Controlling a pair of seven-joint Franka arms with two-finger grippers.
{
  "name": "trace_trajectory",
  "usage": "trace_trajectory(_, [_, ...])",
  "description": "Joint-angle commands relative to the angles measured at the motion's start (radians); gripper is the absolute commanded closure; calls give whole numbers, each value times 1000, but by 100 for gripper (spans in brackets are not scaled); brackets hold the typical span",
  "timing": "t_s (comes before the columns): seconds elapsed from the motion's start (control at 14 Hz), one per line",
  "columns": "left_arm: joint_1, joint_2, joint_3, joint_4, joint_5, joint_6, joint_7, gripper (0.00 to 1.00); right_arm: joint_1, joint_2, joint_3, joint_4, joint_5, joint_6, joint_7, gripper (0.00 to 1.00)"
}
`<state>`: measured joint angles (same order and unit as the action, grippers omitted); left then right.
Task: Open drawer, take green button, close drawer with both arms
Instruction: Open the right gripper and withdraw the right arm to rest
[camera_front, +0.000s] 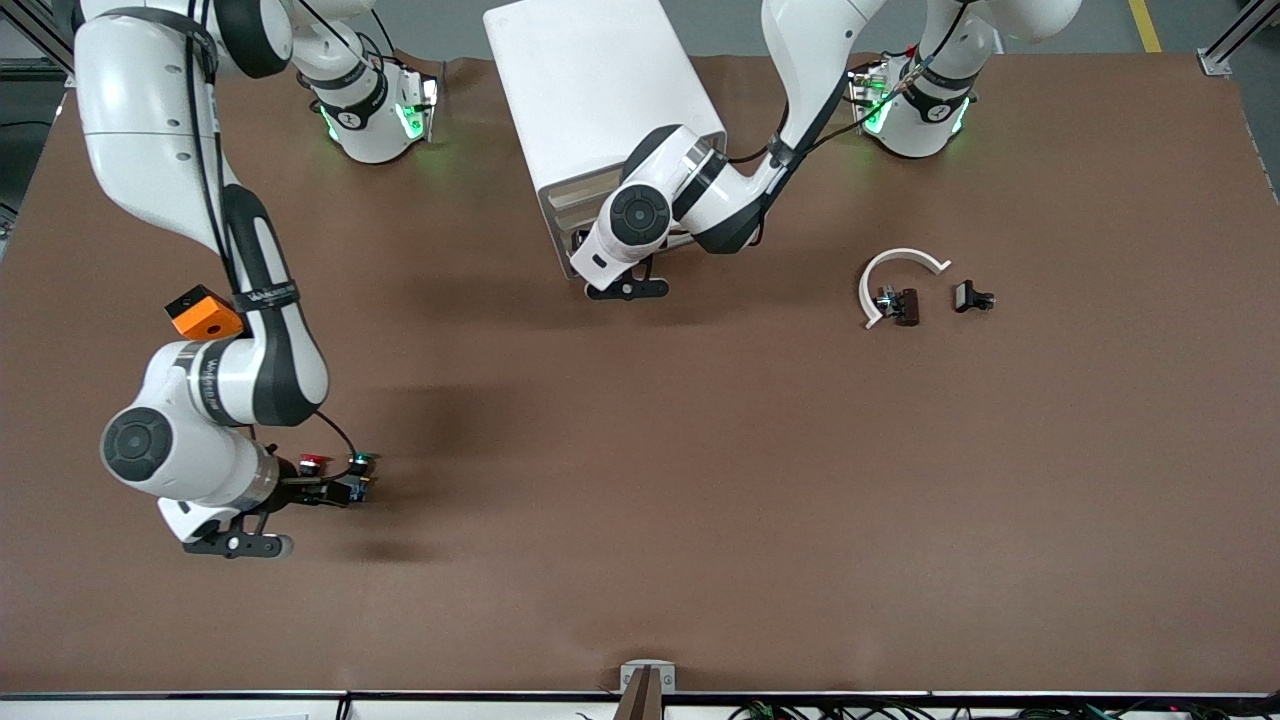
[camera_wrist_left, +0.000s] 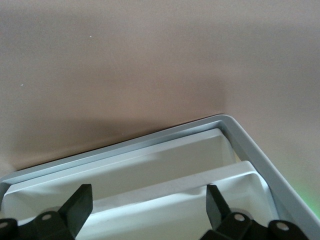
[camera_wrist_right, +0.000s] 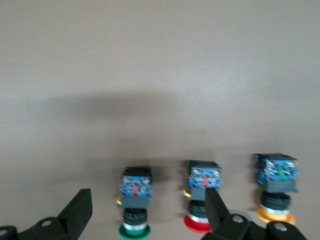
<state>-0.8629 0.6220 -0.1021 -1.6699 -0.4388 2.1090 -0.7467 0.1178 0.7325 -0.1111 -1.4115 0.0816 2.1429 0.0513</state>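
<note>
Starting at the right arm's end of the table, the right gripper (camera_front: 335, 492) hangs low over a small row of push buttons, its fingers (camera_wrist_right: 80, 212) spread wide with nothing between them. Its wrist view shows three buttons lying side by side on the brown table (camera_front: 640, 480): the button (camera_wrist_right: 135, 202) with the green cap sits in the gap between the fingers, the red-capped button (camera_wrist_right: 200, 200) lies just beside it, partly covered by one fingertip, and the yellow-capped button (camera_wrist_right: 276, 190) lies at the end of the row. An orange block (camera_front: 205, 313) lies on the table beside the right arm. Toward the middle, a white drawer cabinet (camera_front: 600, 90) stands near the robots' bases. The left gripper (camera_front: 580, 240) sits right at its front; in its wrist view the fingers (camera_wrist_left: 77, 207) stand apart over the white drawer (camera_wrist_left: 165, 165) inside its grey frame, gripping nothing. Toward the left arm's end lie a white curved piece (camera_front: 893, 275) with a dark part (camera_front: 905, 306) at its open side, and a small black clip (camera_front: 970, 296) just beside them
</note>
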Motion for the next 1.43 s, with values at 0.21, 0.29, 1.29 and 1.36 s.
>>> trace_trajectory(0.21, [2, -30, 2, -19, -49, 9, 1, 0, -35, -134, -4, -26, -8, -199, -30, 0])
trace_trajectory(0.29, [10, -36, 5, -18, -49, 9, 1, 0, -44, -166, -4, -37, -22, -230, -31, 0])
trace_trajectory(1.29, [10, -5, 1, -34, 39, 14, 3, 0, -198, -639, -2, -222, -45, -483, -183, 0])
trace_trajectory(1.36, [2, -7, 1, -33, 31, 14, 1, 0, -201, -640, -2, -225, -45, -494, -183, 0])
